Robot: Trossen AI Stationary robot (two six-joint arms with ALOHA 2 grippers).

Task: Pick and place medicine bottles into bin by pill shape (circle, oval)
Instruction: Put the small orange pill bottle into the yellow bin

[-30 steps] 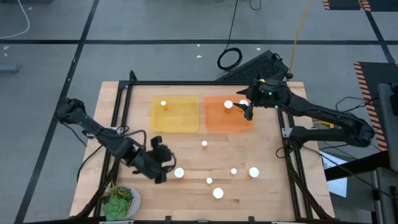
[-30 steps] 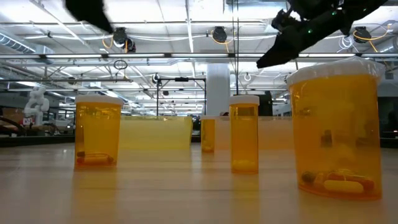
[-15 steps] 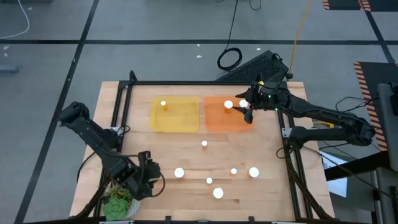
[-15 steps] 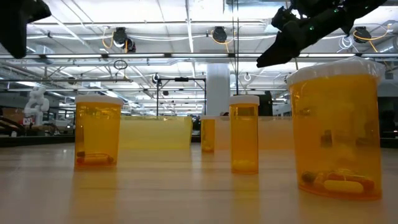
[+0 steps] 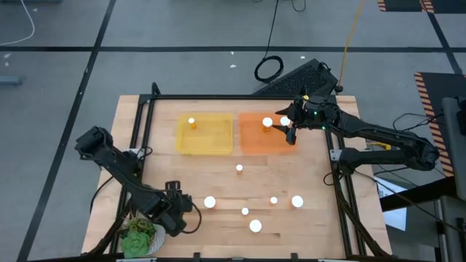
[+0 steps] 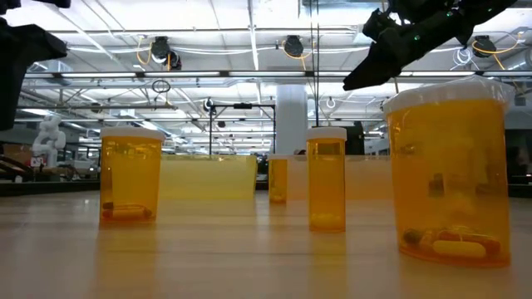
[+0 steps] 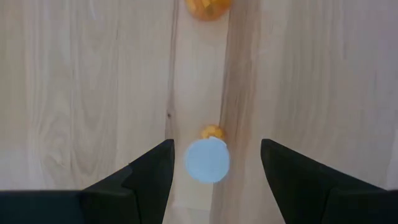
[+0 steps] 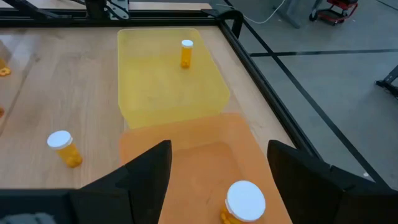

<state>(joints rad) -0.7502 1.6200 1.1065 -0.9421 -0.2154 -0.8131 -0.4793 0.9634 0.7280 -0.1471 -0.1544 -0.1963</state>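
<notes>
six bottles stand loose on the table, waiting to be sorted; one sits in the yellow bin, two in the orange bin. the left hand, open and empty, frames a white-capped bottle, apparently to grab it. the right hand, open and empty, hovers over the orange bin.

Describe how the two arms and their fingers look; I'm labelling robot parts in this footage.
Both arms are dark, nearly black, built of jointed tubular links with bulkier joints. The right gripper has small green lights glowing on its wrist. The left gripper is equally dark, with no lights visible. In the wrist views, each arm's fingers are plain matte-black wedges with angled inner edges and no visible markings.
</notes>
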